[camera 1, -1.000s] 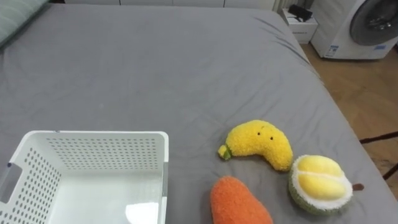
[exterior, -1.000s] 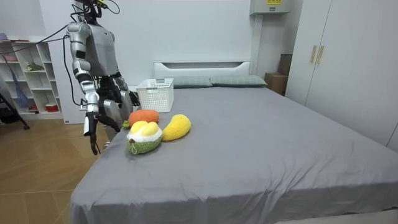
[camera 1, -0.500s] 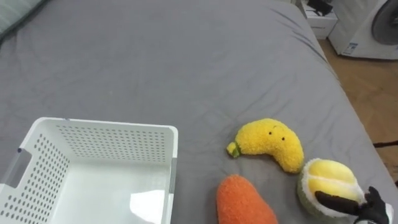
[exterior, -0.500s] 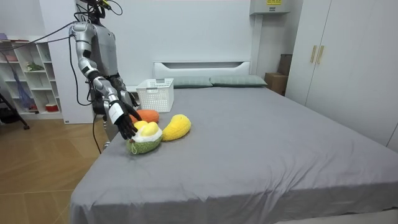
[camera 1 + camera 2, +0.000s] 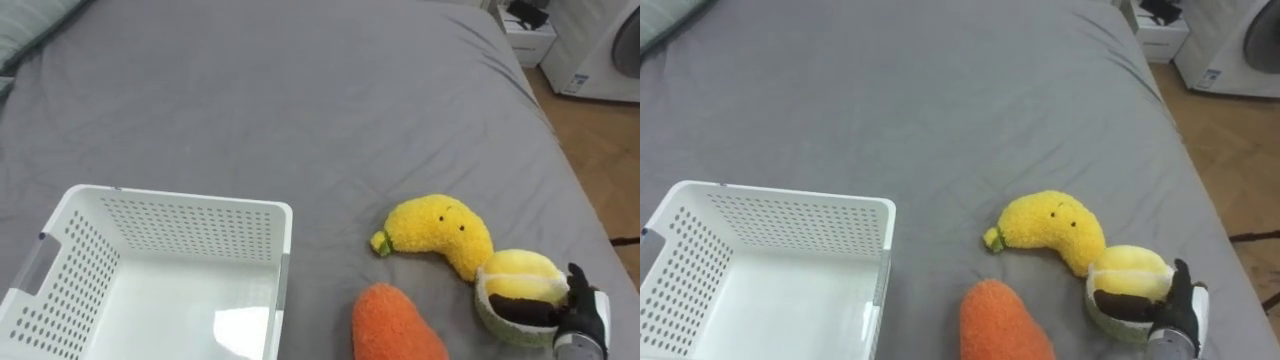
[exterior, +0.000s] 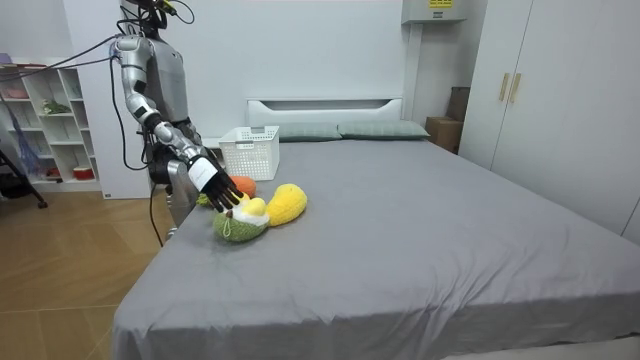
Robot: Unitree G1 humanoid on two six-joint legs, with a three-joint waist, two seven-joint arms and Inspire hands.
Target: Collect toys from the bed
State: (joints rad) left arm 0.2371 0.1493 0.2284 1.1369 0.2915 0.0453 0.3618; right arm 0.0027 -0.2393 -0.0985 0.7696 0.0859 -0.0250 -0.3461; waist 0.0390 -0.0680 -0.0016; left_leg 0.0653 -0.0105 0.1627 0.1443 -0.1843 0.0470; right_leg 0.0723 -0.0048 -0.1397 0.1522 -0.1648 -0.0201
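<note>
I stand at the side of the bed, beside its grey cover, with my right arm stretched down to the toys near the edge. My right hand is on the durian toy: the dark fingers lie curled across its front and the thumb stands up behind it, but the hand is open and not clamped on the toy, though the lower part of the hand runs out of the eye views. The durian toy rests on the bed and touches the lower end of the yellow banana toy. The orange carrot toy lies just beside both, nearer to me. To my left the white perforated basket sits on the bed with nothing in it, near the carrot toy but apart from it. In the room view the three toys lie together near the bed's corner, my hand upon them.
</note>
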